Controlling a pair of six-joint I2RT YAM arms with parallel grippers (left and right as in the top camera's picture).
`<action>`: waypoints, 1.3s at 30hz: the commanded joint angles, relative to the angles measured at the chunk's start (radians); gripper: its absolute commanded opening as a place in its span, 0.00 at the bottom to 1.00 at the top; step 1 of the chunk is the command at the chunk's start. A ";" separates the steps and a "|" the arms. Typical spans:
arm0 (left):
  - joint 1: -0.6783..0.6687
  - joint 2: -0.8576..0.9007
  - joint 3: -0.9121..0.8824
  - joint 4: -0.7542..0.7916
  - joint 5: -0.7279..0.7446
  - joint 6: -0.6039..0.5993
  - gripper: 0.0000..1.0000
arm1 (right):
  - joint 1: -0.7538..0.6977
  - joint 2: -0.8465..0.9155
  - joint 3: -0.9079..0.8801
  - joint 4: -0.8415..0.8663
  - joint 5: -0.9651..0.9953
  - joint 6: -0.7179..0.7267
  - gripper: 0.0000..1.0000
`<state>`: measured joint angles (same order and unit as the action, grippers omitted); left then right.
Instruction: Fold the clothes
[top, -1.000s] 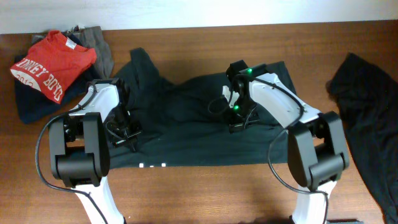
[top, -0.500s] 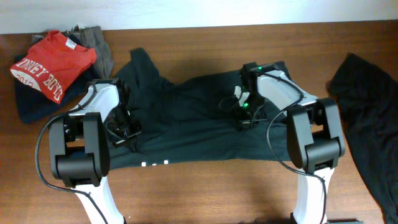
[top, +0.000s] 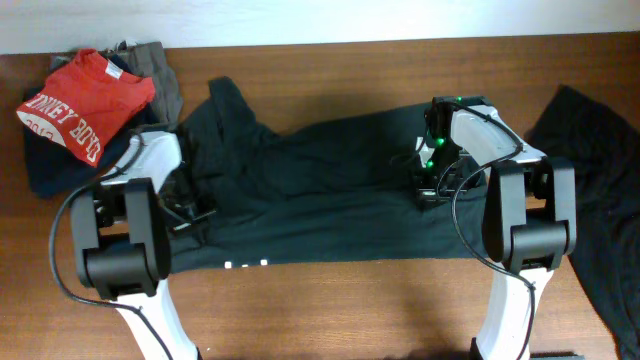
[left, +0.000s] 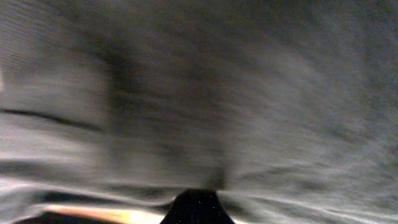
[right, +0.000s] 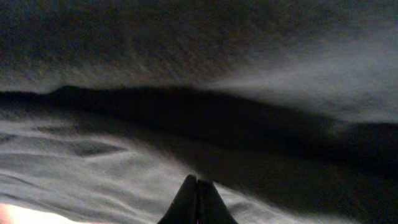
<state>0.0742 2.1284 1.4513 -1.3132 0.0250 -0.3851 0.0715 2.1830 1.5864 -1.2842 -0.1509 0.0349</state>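
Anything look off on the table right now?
Nothing damaged or spilled. The black T-shirt lies rumpled rather than flat, its sleeve bunched up toward the far left. A second black garment sits crumpled and unfolded at the right edge of the table.

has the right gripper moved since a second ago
yes: in the overhead view the right gripper has slid toward the robot's right, closer to the dark garment lying at that side, pulling the black T-shirt with it.

Robot lab: 2 robot arms (top: 120, 240) at a wooden table (top: 320, 315).
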 joint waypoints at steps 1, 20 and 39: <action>0.037 0.008 0.097 -0.045 -0.049 -0.006 0.00 | -0.002 -0.062 0.038 -0.048 0.111 0.034 0.05; 0.037 -0.006 0.138 0.021 0.091 0.047 0.01 | -0.162 -0.042 0.033 0.034 0.139 0.033 0.12; 0.037 -0.027 0.164 0.037 0.039 0.047 0.01 | -0.262 -0.123 0.200 -0.080 0.321 0.262 0.04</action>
<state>0.1116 2.1288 1.5826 -1.2652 0.0715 -0.3576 -0.1963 2.1414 1.7084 -1.3361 0.1959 0.2691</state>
